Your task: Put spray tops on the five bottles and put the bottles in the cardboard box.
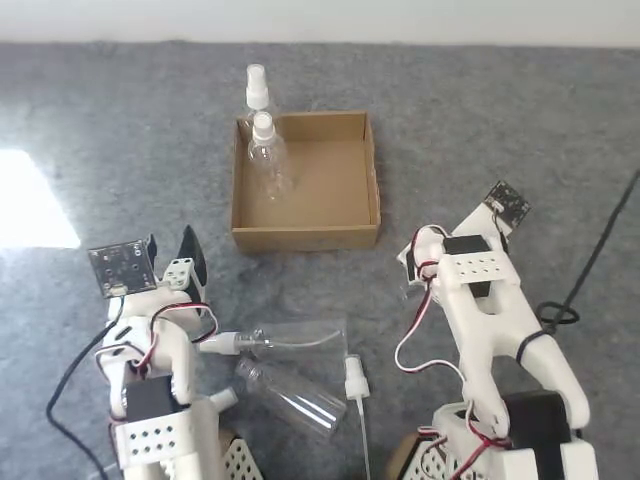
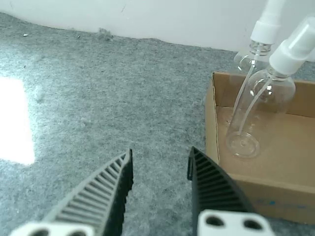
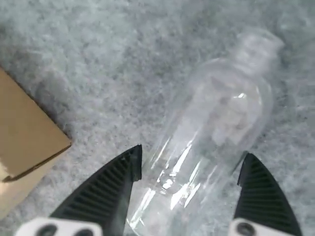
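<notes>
The cardboard box [image 1: 362,178] stands open at the table's middle. One capped clear bottle [image 1: 268,158] stands upright in its back left corner [image 2: 256,105], and a second capped bottle [image 1: 258,88] stands just behind it in the box [image 2: 252,49]. Between the arms lie a capped bottle [image 1: 290,338], an uncapped bottle [image 1: 298,402] and a loose spray top [image 1: 355,380]. My right gripper [image 3: 192,157] [image 1: 415,262] is open, its fingers either side of another uncapped bottle [image 3: 211,128] lying on the carpet. My left gripper [image 2: 160,172] [image 1: 188,258] is open and holds nothing, left of the box.
Grey carpet covers the table. The box's near corner [image 3: 24,142] lies close beside the right gripper. A black cable [image 1: 590,270] runs along the right edge. A bright patch of light [image 1: 30,205] falls at the left.
</notes>
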Robot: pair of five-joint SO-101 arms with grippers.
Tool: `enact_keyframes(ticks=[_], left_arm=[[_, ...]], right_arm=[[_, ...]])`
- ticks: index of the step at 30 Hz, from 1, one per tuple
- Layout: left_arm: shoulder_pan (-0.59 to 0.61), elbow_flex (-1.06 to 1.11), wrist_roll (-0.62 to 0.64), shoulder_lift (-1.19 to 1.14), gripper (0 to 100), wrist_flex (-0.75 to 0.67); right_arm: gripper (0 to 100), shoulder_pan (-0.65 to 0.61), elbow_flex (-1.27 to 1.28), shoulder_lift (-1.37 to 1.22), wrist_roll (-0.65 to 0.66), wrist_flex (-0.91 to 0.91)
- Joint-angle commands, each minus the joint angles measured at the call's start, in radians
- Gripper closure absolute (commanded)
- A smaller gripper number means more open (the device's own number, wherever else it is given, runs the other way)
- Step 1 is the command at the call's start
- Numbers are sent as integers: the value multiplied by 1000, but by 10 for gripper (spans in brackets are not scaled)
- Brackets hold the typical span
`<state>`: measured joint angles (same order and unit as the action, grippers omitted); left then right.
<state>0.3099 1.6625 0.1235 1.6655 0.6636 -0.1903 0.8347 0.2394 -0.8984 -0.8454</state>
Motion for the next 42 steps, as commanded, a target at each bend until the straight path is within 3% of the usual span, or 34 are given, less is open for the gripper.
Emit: enact_keyframes(ticks=[1,4,9,12,26,37,42], left_arm=[[3,-8,-8,5,826,-2],[3,-8,-8,5,826,-2],[3,-8,-8,5,826,-2],[3,-8,-8,5,826,-2],[3,-8,-9,5,826,-2],[3,-8,-9,5,826,-2],[3,-8,-9,5,826,-2]], right_arm=[[714,13,-3,19,-8,-30],[735,15,-3,19,-8,-39],[893,19,-3,24,-2,-42],[913,42,-3,30,26,-42],[917,147,-8,31,537,-44],[914,213,-8,31,858,-50],[914,220,-55,31,1089,-188]])
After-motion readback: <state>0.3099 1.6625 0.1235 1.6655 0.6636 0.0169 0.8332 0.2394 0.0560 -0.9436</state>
